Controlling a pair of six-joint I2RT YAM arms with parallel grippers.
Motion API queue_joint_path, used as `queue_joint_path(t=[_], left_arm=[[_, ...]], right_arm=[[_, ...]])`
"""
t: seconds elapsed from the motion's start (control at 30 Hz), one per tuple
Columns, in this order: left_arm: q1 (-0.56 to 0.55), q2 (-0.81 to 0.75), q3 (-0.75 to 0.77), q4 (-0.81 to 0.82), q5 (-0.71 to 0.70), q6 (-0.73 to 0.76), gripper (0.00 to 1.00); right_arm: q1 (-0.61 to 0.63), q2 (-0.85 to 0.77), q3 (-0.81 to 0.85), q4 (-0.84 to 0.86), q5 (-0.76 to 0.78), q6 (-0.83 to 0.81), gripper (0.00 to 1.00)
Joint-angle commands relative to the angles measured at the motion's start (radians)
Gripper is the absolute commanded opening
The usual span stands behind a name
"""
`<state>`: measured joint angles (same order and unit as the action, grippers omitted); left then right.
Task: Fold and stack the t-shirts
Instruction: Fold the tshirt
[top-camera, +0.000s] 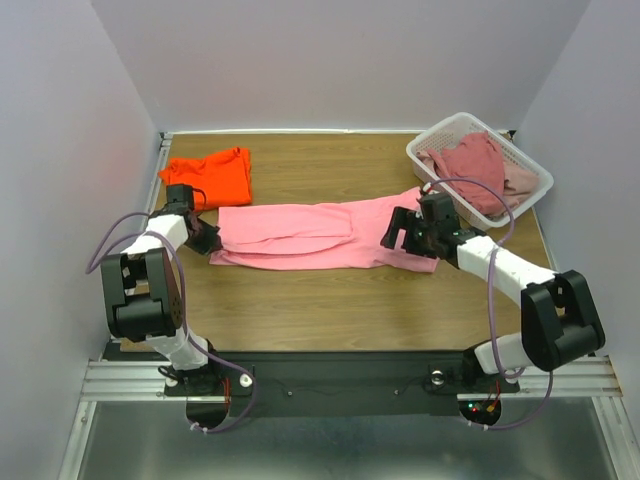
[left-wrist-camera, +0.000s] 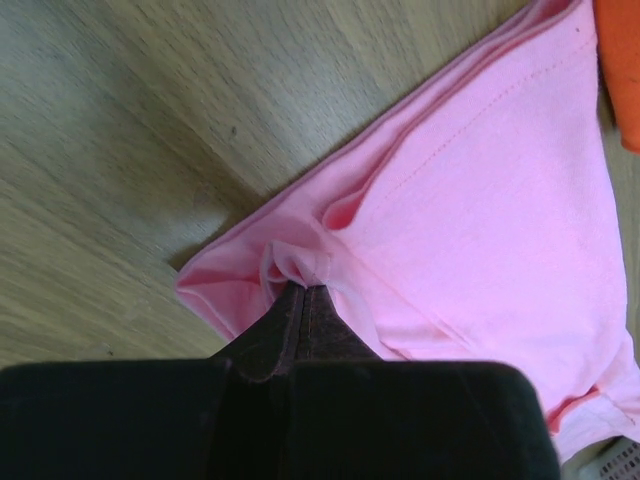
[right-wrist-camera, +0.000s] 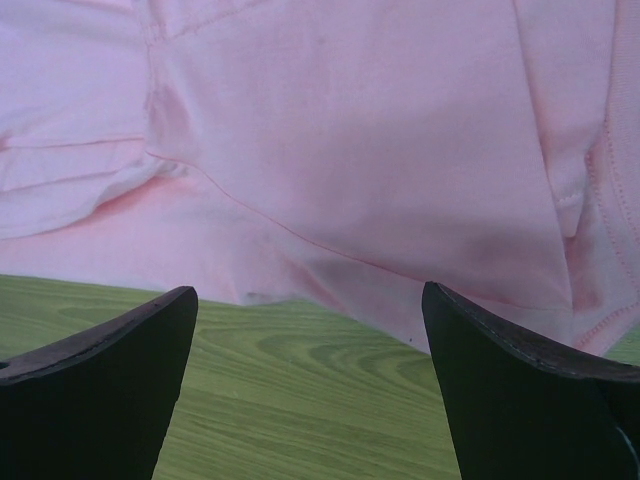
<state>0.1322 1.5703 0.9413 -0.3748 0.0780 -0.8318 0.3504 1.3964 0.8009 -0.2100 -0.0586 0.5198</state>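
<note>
Worktop (top-camera: 330, 300): wood-grain, walled on three sides, arm bases at the near edge.

Pink t-shirt (top-camera: 300, 235): biggest item, laid out in a long band across the middle of the worktop, running left-right and folded lengthwise with layered edges showing. Its left end is at the left claw and its right end reaches toward the basket.

Basket (top-camera: 528, 160): white, slatted, far-right corner. It holds bunched dusty rose t-shirts (top-camera: 470, 160); can't tell how many.

Orange t-shirt (top-camera: 210, 175): folded, far-left, just beyond the pink one's left end. Its edge shows in the left wrist view (left-wrist-camera: 622, 70), close beside the pink cloth (left-wrist-camera: 480, 200).

Left claw (top-camera: 205, 240): low at the near-left corner of the pink t-shirt. In the wrist view, the left claw (left-wrist-camera: 300, 295) has its jaws pressed together with a small pucker of pink fabric pinched between the tips.

Right claw (top-camera: 400, 232): over the right part of the pink t-shirt. In the wrist view, the right claw (right-wrist-camera: 308, 290) is spread wide and grips nothing. Pink cloth (right-wrist-camera: 350, 150) lies ahead of the fingertips (right-wrist-camera: 120, 360), with its near hem between them and bare worktop (right-wrist-camera: 300, 400) beneath.
</note>
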Motion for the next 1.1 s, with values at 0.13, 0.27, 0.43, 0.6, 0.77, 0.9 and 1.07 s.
queue_joint_path(t=[0.13, 0.27, 0.43, 0.6, 0.77, 0.9, 1.07], left_arm=[[0.04, 0.043, 0.065, -0.036, -0.038, 0.026, 0.0], [0.05, 0.06, 0.082, -0.044, -0.037, 0.043, 0.0], [0.05, 0.071, 0.122, -0.087, -0.052, 0.08, 0.57], [0.066, 0.037, 0.194, -0.162, -0.133, 0.089, 0.98], [0.061, -0.104, 0.13, -0.135, -0.084, 0.082, 0.98], [-0.02, -0.185, 0.062, -0.082, -0.087, 0.071, 0.99], [-0.131, -0.104, 0.046, 0.002, -0.034, 0.095, 0.99]], right_arm=[[0.009, 0.038, 0.02, 0.003, 0.052, -0.012, 1.0], [0.009, 0.046, 0.023, -0.002, 0.086, -0.009, 1.0], [0.009, 0.046, 0.023, -0.006, 0.097, -0.012, 1.0], [0.009, 0.03, 0.037, -0.012, 0.095, -0.021, 1.0], [0.009, 0.004, 0.046, -0.017, -0.009, -0.043, 1.0], [0.009, -0.023, 0.029, -0.025, 0.038, -0.02, 1.0], [0.009, 0.033, 0.047, -0.034, 0.078, 0.011, 1.0]])
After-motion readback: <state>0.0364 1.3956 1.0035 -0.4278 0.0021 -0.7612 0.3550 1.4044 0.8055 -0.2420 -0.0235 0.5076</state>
